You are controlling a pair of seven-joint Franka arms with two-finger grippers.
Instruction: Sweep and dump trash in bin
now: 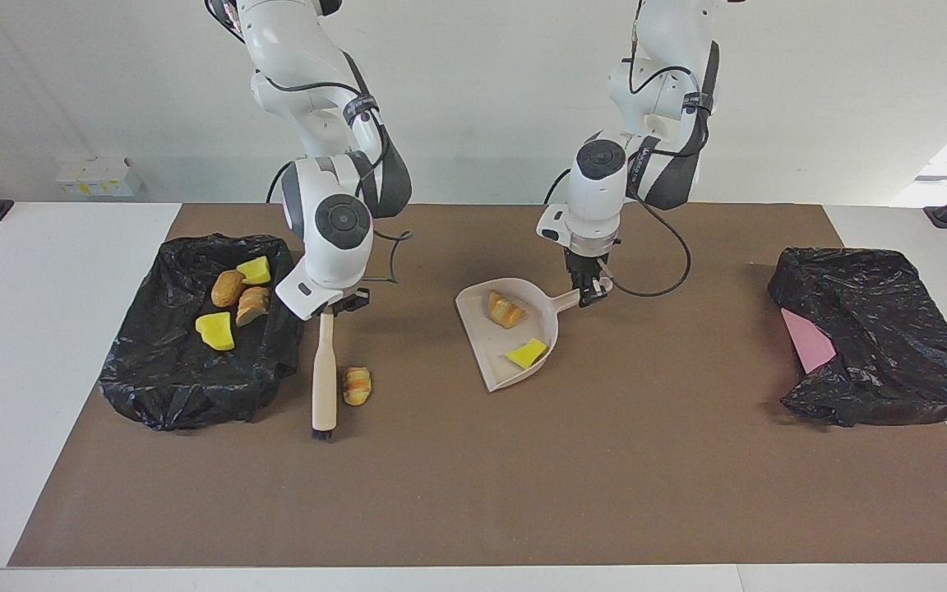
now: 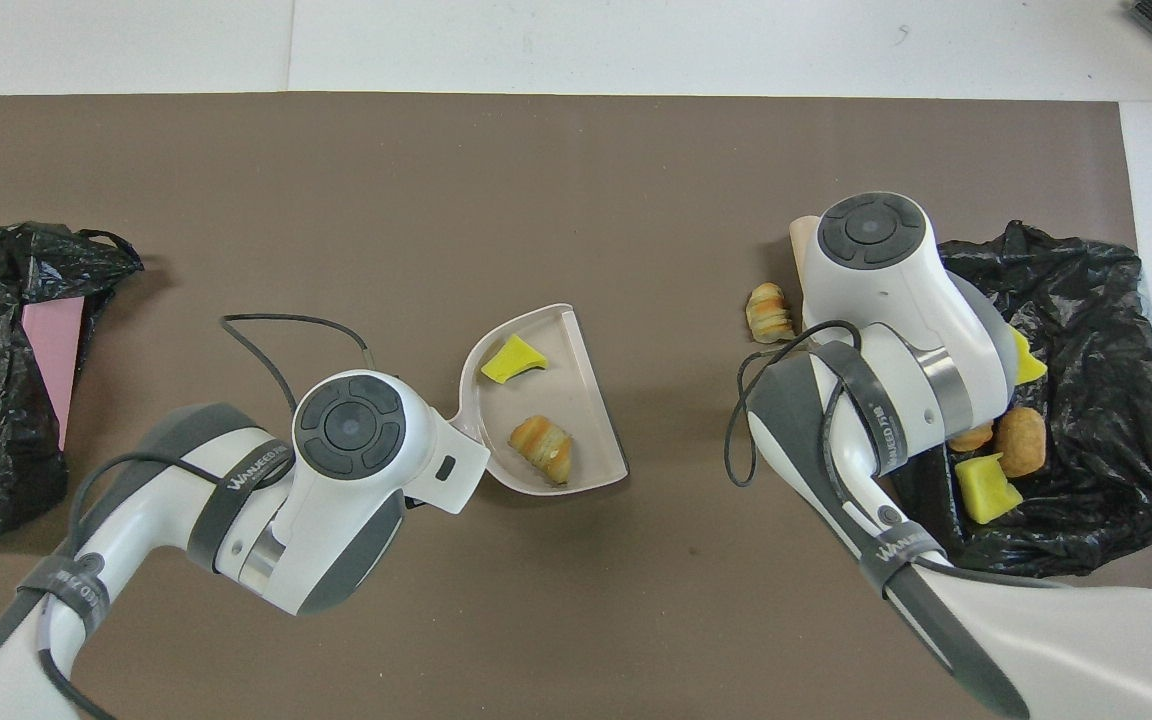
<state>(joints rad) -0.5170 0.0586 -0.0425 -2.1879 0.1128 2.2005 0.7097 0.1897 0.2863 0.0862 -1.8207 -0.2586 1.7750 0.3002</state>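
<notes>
From the facing view, the right claw (image 1: 334, 308) grips the handle of the hand brush (image 1: 324, 378), whose bristles touch the bench (image 1: 605, 460) just beside a loose pastry piece (image 1: 356, 385), between the black-lined bin (image 1: 194, 386) and the dustpan (image 1: 498, 362). The left claw (image 1: 588, 294) is clamped on the dustpan's handle, with a pastry lump (image 1: 505, 310) and a yellow sponge chunk (image 1: 526, 353) in the pan.

From overhead, the loose pastry piece (image 2: 768, 312) lies between the dustpan (image 2: 591, 375) and the bin (image 2: 1086, 520), which holds more trash (image 2: 1021, 440); the arms hide both claws here.

Overhead: right arm (image 2: 886, 340) hides most of brush (image 2: 798, 240), part of bin (image 2: 1086, 300); both hands unseen.
</notes>
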